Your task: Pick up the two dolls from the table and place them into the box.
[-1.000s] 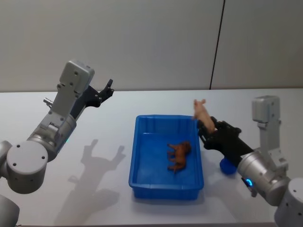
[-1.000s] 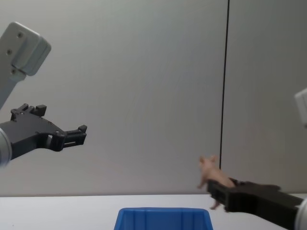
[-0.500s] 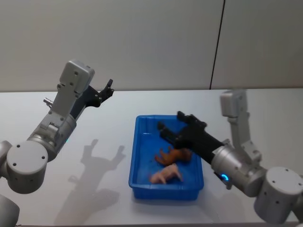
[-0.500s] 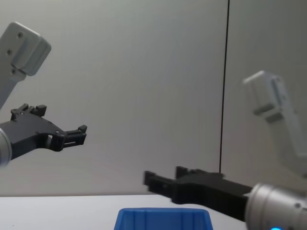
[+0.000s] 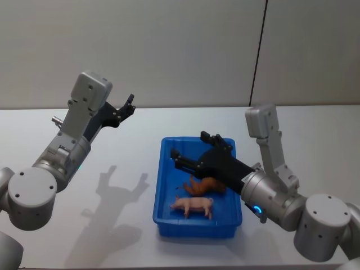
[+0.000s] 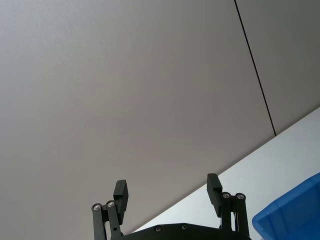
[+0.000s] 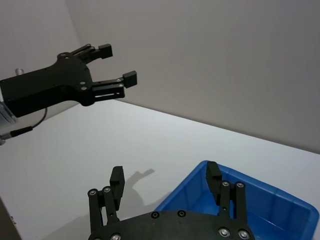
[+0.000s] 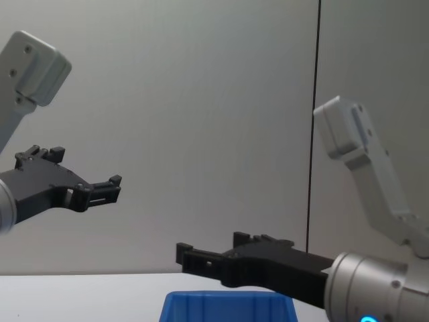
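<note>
**Both dolls in the box, just need to back out**

Quick status from my end. My right tool (image 5: 190, 147) hangs over the bright blue open-topped plastic box (image 5: 159, 185), jaws spread wide and gripping nothing. The right wrist view says the same: fingers well apart, with the box rim below them.

On the box floor, near the front wall, is the small pink pig-shaped doll (image 5: 194, 206), which looks to be lying on its side. Just behind it is the brown horse-like doll (image 5: 205, 184), partly tucked under my right arm. They're close together, and I can't tell if they touch. The box sits on the plain white surface (image 5: 112, 236), roughly in the middle.

My left tool (image 5: 128, 107) is parked up high on the left, well away from the box, fingers wide and empty too.

My read: the placing step is basically done, since both dolls look to be inside. The remaining job is getting the right arm out without clipping the rim or dragging the box along. The tool sits fairly low over the box, so I'd go up first, then back.

Writing: nothing readable anywhere. There's no brand or label on the box, the dolls or my arms, just a small blue light (image 5: 256, 209) glowing on my right arm.
</note>
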`<state>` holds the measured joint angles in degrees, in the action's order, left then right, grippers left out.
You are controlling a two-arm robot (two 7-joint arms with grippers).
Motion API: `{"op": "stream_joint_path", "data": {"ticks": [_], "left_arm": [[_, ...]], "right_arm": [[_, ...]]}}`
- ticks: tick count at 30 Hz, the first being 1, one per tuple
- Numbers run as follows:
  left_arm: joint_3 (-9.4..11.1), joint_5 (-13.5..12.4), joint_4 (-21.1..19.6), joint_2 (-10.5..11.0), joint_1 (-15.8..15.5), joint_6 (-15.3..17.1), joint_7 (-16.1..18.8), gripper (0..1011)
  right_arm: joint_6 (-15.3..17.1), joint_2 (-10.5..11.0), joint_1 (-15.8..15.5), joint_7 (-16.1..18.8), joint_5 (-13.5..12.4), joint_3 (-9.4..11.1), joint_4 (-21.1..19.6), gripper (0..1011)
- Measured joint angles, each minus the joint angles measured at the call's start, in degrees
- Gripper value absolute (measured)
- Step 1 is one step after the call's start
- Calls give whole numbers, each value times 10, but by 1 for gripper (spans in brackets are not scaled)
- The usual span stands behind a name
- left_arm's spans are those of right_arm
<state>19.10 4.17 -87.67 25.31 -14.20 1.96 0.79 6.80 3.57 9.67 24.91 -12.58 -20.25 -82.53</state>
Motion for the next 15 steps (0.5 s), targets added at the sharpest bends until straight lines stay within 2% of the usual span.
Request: {"op": "stream_joint_path", "data": {"ticks": [5,15], "left_arm": [[0,0,0,0,0,0,0,1001],[0,0,0,0,0,0,0,1001]], "right_arm": [[6,7,-9,-21,3,1,-12,1001],[26,29,-43,-84,6,10,-50,1001]]}}
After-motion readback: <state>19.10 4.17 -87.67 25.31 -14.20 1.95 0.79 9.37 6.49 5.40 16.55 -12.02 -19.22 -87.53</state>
